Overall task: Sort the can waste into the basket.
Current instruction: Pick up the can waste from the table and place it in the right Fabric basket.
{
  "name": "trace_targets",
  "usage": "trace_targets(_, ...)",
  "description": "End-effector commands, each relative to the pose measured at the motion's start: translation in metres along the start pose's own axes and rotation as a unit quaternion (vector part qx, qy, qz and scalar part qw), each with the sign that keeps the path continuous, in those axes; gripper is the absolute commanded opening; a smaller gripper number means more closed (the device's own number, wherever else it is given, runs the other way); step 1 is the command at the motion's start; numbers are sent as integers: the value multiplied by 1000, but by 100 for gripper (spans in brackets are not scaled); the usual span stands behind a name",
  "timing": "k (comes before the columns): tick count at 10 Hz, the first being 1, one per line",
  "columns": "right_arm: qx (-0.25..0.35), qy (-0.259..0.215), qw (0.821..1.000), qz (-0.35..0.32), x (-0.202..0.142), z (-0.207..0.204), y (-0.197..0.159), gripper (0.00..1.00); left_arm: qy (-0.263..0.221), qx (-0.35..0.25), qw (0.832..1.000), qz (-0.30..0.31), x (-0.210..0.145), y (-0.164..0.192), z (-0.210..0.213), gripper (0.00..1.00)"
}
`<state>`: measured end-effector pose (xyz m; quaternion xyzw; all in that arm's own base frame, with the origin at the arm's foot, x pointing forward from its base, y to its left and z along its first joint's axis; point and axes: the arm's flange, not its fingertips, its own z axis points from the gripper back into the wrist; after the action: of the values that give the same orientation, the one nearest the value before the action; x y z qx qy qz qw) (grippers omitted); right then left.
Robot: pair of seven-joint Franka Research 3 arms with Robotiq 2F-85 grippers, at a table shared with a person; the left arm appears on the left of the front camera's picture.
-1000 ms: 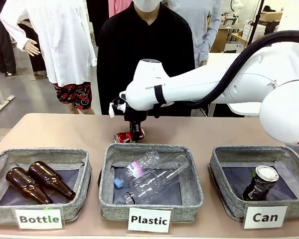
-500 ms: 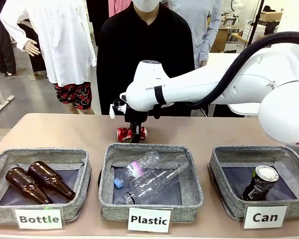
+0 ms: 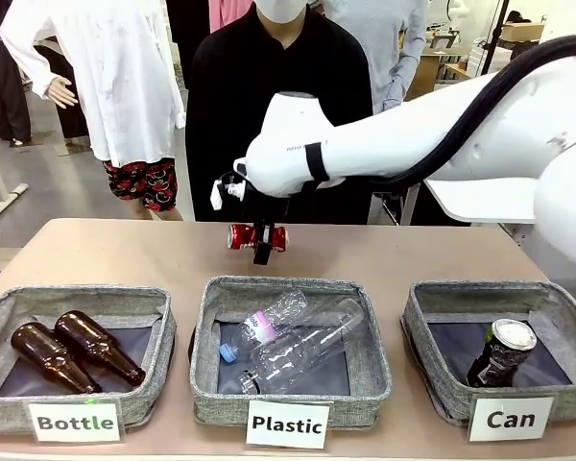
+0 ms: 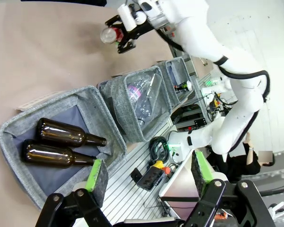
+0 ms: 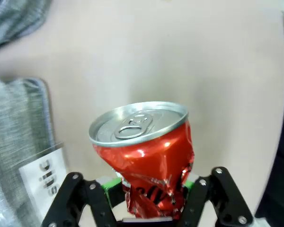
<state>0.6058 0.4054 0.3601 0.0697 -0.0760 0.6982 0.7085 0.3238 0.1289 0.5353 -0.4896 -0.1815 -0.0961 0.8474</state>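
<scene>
On the tan tabletop stand 3 grey fabric baskets. The one with the white label "Bottle", at the picture's left in the front view, holds 2 brown glass bottles lying side by side and touching, necks pointing toward the near right. The middle basket, labelled "Plastic", holds clear plastic bottles lying tilted, one with a pink band. A person in a black top stands at the far side.

Basket labels read "Bottle", "Plastic" and "Can".
</scene>
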Motion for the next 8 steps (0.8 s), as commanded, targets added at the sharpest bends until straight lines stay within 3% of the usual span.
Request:
trace_targets(1,-2,7,999,-31,-21,54,47,0,2,-3,1000,-5,-1,-1,1,92)
trace_targets(4,79,59,994,-56,-46,121,88,0,2,-3,1000,-5,-1,-1,1,92)
trace_targets(8,63,47,994,-80,-142,190,153,0,2,-3,1000,-5,-1,-1,1,92)
